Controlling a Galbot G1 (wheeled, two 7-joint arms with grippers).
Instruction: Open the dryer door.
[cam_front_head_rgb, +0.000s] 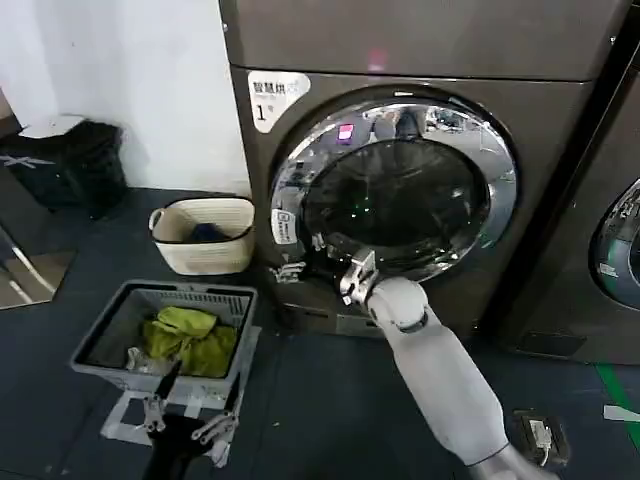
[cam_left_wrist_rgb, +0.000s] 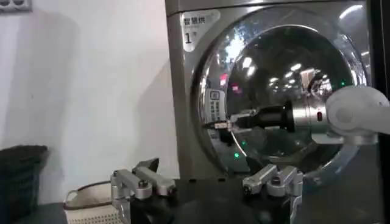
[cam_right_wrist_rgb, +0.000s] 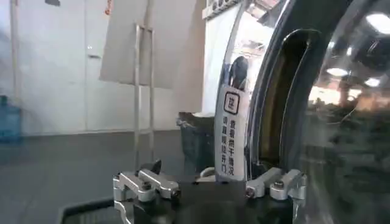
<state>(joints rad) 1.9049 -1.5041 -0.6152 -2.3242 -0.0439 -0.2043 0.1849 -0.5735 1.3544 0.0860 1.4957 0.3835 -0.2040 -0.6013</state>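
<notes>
Right hand (cam_front_head_rgb: 335, 262) is up at the lower-left chrome rim of the dryer door (cam_front_head_rgb: 400, 190), fingers spread wide around the rim's labelled edge. Left hand (cam_front_head_rgb: 190, 415) hangs low over the grey laundry basket (cam_front_head_rgb: 110, 325), fingers released.

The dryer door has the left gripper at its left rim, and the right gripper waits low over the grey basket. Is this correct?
No, the arms are swapped. In the head view the right gripper is at the left rim of the dryer door, and the left gripper waits low by the grey basket.
</notes>
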